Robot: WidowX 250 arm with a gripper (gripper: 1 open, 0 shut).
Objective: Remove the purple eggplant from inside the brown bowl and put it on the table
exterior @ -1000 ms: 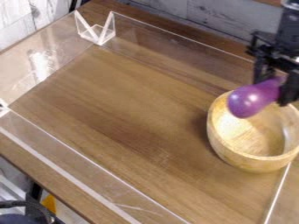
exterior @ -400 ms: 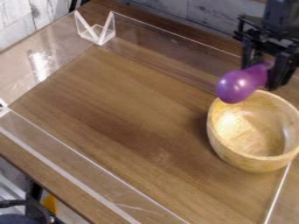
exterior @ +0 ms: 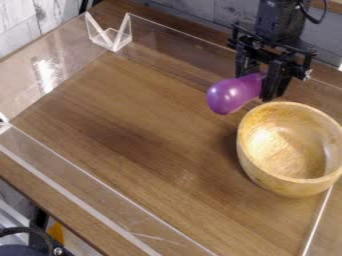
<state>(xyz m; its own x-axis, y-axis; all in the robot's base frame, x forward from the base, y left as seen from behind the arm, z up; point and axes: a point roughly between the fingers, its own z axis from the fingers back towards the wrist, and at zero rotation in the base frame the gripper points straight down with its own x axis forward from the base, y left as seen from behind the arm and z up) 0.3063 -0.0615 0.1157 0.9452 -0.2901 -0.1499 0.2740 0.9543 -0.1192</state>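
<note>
One eggplant (exterior: 234, 94) (gripper-held (exterior: 263, 78)), now outside bowl (exterior: 290, 150).

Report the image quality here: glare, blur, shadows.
Camera view: soft and low in detail throughout; pale glare streaks the clear acrylic wall at left; the purple eggplant shows a small highlight; the gripper is dark and slightly smeared; the brown bowl is shaded inside its near rim.

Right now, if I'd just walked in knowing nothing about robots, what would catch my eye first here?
Probably the purple eggplant, glossy and bright, hanging in the air from the black gripper at the upper right, above the table. Just below and to its right sits the brown bowl, wide, pale and empty. In the far left corner, low clear acrylic walls edge the tabletop.
</note>
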